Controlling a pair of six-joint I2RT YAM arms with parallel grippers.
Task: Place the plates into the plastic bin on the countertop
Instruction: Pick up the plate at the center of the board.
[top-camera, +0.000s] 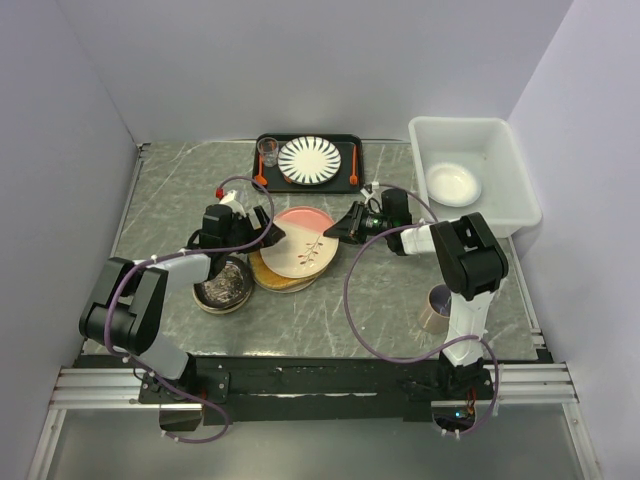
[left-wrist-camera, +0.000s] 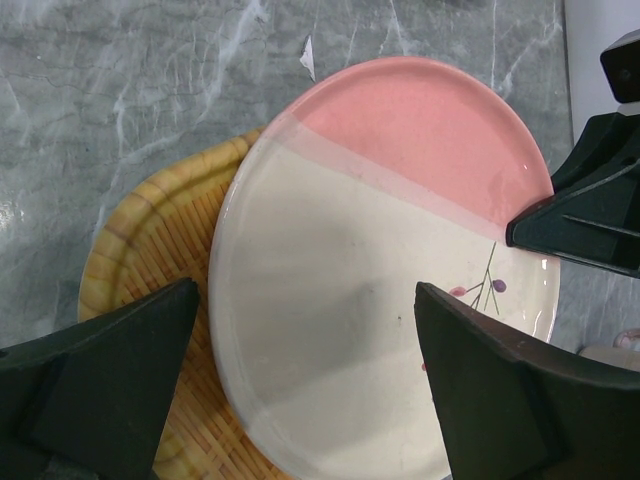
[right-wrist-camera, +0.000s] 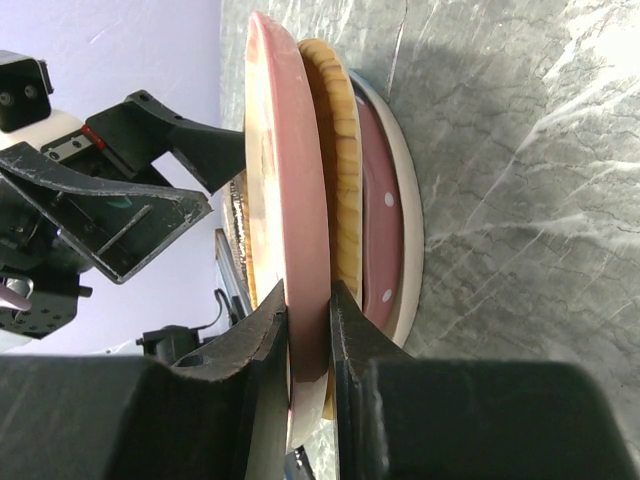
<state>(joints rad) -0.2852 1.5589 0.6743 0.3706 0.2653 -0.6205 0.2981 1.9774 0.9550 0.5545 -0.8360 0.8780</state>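
Observation:
A stack of plates sits mid-countertop (top-camera: 400, 290). On top lies a pink and cream plate with a leaf sprig (top-camera: 297, 243) (left-wrist-camera: 380, 250) (right-wrist-camera: 295, 180). Under it are a tan woven plate (left-wrist-camera: 150, 250) (right-wrist-camera: 342, 170), a pink dotted plate (right-wrist-camera: 380, 200) and a white plate (right-wrist-camera: 412, 230). My right gripper (top-camera: 341, 228) (right-wrist-camera: 308, 300) is shut on the top plate's right rim, one finger above and one below. Over the plate's left side my left gripper (top-camera: 266, 233) (left-wrist-camera: 305, 300) hangs open, holding nothing. The plastic bin (top-camera: 460, 122) at the back right holds a white plate (top-camera: 453, 183).
A dark patterned plate (top-camera: 222, 285) lies left of the stack, under the left arm. At the back a black tray (top-camera: 345, 150) carries a striped plate (top-camera: 308, 160), a glass and orange cutlery. A tan cup (top-camera: 436, 308) stands beside the right arm's base.

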